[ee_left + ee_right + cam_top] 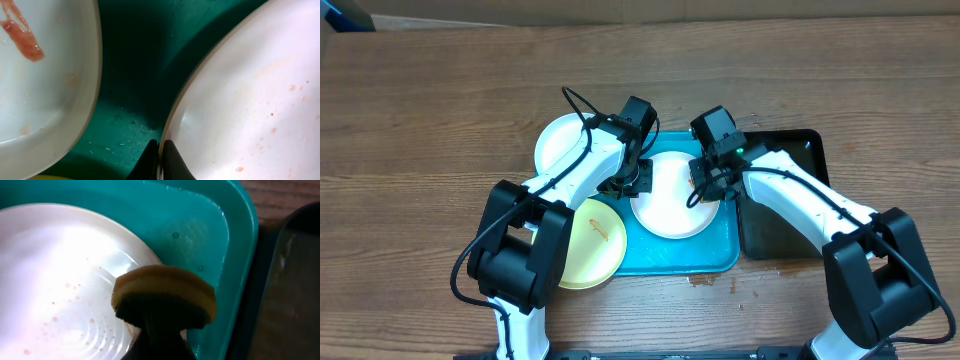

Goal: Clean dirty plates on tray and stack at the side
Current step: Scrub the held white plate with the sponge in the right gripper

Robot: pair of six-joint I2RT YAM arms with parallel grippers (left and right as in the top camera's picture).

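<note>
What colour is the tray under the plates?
Turquoise blue; the tray shows best in the overhead view.

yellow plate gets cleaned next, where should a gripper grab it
Pinch the rim, one finger over and one under. The yellow plate is shallow and lies across the left edge of the tray, so the rim out over the table probably has a gap beneath; come in low from that left side.

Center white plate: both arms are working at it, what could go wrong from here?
The left gripper pinches only the rim of the center white plate, so scrubbing could twist it loose. The sponge in the right gripper sits near the plate's edge and might slip onto the tray.
</note>
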